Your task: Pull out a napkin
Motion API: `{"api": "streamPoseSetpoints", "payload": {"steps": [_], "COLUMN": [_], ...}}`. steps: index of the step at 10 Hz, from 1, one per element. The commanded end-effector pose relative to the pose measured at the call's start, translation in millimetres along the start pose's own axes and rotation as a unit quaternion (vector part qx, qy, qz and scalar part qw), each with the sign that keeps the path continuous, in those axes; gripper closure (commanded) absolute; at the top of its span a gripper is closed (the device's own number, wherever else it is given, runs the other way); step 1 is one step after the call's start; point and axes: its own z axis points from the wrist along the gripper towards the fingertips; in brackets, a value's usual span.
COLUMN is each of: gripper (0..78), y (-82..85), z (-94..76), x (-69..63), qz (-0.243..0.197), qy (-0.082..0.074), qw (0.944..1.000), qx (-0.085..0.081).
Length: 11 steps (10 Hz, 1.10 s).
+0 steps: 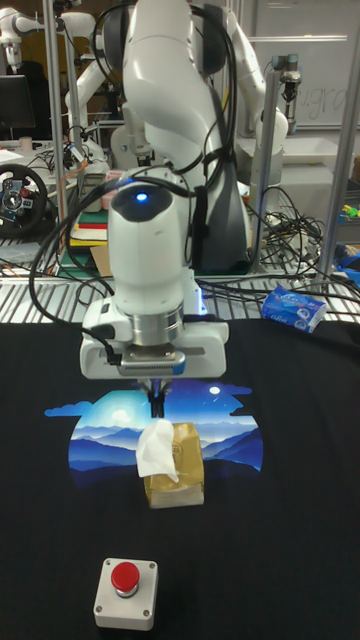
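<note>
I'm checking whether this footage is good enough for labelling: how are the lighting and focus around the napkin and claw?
Tall fixed view: overall soft, slightly blurred; the white napkin is bright, nearly washed out against the black tablecloth; the claw is dark and small, its fingers hard to resolve; the tissue box reads clearly; a blue light glows on the arm.

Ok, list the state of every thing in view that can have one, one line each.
gripper: fingers close together, pinching the top of the napkin.
napkin: partly pulled up out of the box, its lower end not yet free.
tissue box: resting on the printed mat, napkin sticking out the top.
red button: untouched, nothing on it.
</note>
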Motion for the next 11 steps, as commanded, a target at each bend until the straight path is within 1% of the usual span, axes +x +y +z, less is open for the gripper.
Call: {"api": "streamPoseSetpoints", "payload": {"steps": [1, 4, 5, 6, 7, 8, 10, 11], "gripper": [77.6, 77.6, 77.6, 77.6, 77.6, 77.6, 77.6, 77.6], "y": [-6.3, -8.9, -9.4, -9.9, -10.4, -11.9, -13.0, -13.1], "z": [15.6, 29.9, 33.5, 36.7, 38.8, 45.5, 48.6, 48.4], "x": [-7.5, -9.2, -8.4, -7.7, -7.6, -7.5, -8.7, -9.3], "qz": [0.007, 0.014, 0.015, 0.021, 0.023, 0.024, 0.025, 0.027], "qy": [-0.01, -0.007, -0.003, 0.006, 0.01, 0.012, 0.013, 0.025], "qw": [0.9999, 0.9999, 0.9999, 0.9998, 0.9997, 0.9996, 0.9996, 0.9993], "qx": [0.001, 0.001, 0.001, 0.001, 0.001, 0.002, 0.002, 0.005]}}
